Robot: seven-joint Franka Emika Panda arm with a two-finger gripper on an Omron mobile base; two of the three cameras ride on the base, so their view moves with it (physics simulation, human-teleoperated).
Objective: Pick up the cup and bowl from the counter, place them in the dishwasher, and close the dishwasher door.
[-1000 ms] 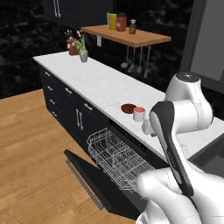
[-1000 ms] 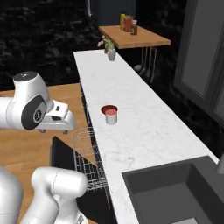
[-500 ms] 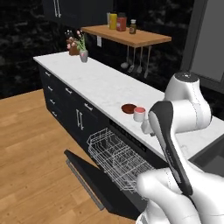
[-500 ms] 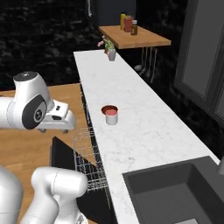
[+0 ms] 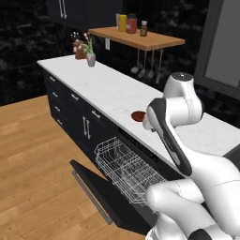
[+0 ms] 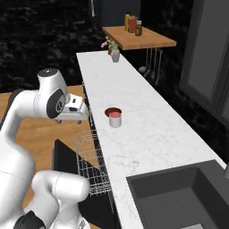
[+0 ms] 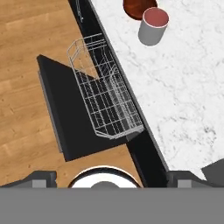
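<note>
- The cup [image 6: 115,119] is standing upright on the desk [image 6: 147,129], touching or just beside the bowl [image 6: 112,111] behind it; the hand view is showing both [image 7: 153,25] [image 7: 136,8].
- The dishwasher door [image 7: 72,113] is lying dropped open over the wooden floor [image 5: 33,159], and the white wire rack [image 7: 105,98] is sitting pulled out above it.
- The jaws are hanging above the rack near the desk edge; I cannot tell whether they are spread.

The floor [image 5: 33,159] is warm wood planking, and the back wall [image 5: 28,42] is black and rough. A wooden shelf [image 6: 138,38] on that wall carries bottles [image 6: 133,23], with utensils [image 5: 145,65] hanging beneath it. Black drawer cabinets [image 5: 70,105] with silver handles line the room's edge, a dark sink [image 6: 179,197] sits at the near end, and a grey vase [image 5: 91,59] holds flowers.
</note>
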